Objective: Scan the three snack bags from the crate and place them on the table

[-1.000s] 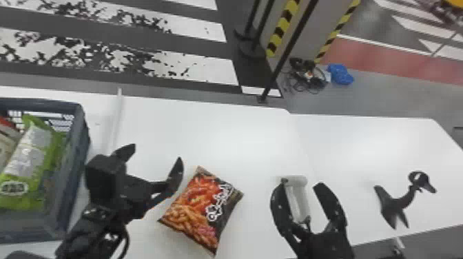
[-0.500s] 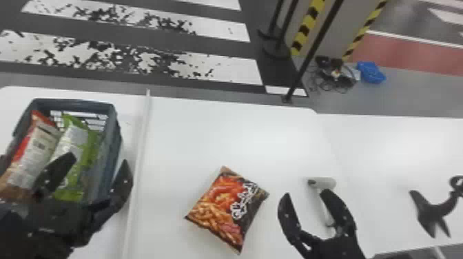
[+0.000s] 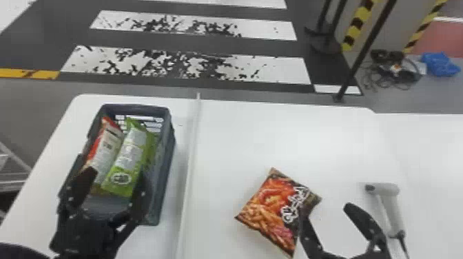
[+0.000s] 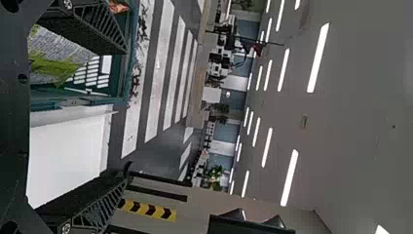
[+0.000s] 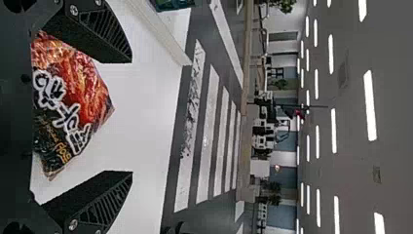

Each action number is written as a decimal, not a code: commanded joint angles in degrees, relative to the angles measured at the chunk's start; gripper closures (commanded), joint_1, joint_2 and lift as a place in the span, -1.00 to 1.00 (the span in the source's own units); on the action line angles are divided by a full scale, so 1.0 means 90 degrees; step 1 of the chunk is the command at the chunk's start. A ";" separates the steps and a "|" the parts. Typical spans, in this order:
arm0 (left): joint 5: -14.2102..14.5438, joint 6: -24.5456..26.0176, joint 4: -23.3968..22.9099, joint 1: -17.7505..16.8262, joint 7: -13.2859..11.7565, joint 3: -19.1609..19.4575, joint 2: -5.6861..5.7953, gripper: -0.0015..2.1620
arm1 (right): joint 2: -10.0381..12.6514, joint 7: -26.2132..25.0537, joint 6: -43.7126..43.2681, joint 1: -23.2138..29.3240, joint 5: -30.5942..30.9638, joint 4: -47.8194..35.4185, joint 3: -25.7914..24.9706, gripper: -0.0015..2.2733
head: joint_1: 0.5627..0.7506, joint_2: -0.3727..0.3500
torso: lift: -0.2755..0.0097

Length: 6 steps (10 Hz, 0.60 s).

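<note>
1. Head view: the loose bag [image 3: 272,206], orange and black, lies on the table [image 3: 261,137] to the right of the crate [image 3: 167,165], turned at a slant, its printed face up.
2. Inside the crate I see two more bags leaning side by side: the red bag [image 3: 107,146] on the left, the green bag [image 3: 132,151] next to it on the right.
3. My left gripper [image 3: 117,175] is over the crate's near part, with its fingers spread wide. Its wrist view also shows them well apart, with the green bag beside one of them.
4. My right gripper [image 3: 325,211] is open too, well to the right of the crate and next to the loose bag. One finger is right at that bag's edge; I can't tell whether they touch. Its wrist view has both fingers parted, the loose bag toward their base.
5. Farther right of the crate, past the loose bag, lies the scanner [image 3: 389,199], pale grey, its cable [image 3: 403,246] running toward me.
6. Just right of the crate, a thin strip [image 3: 190,151] runs along the table, between the crate and the loose bag.
7. Beyond the crate, white stripes [image 3: 186,65] cross the dark floor; far off to its right lies a blue bundle [image 3: 441,63].
</note>
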 commanded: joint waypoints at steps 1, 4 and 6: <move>0.0037 -0.0018 -0.0056 0.0068 -0.0011 0.0068 -0.0003 -0.93 | -0.0060 0.0000 0.0309 -0.0011 0.0672 -0.0004 0.0282 -0.90 | 0.41 0.01 | 0.67; 0.0066 0.0021 -0.0076 0.0078 -0.0089 0.0078 0.0007 -0.93 | -0.0196 -0.0039 0.0661 -0.0226 0.1571 0.0308 0.0663 -0.89 | 0.41 0.29 | 0.67; 0.0105 0.0021 -0.0086 0.0078 -0.0157 0.0078 0.0027 -0.93 | -0.0304 -0.0313 0.0681 -0.0353 0.2176 0.0611 0.0878 -0.89 | 0.41 0.34 | 0.67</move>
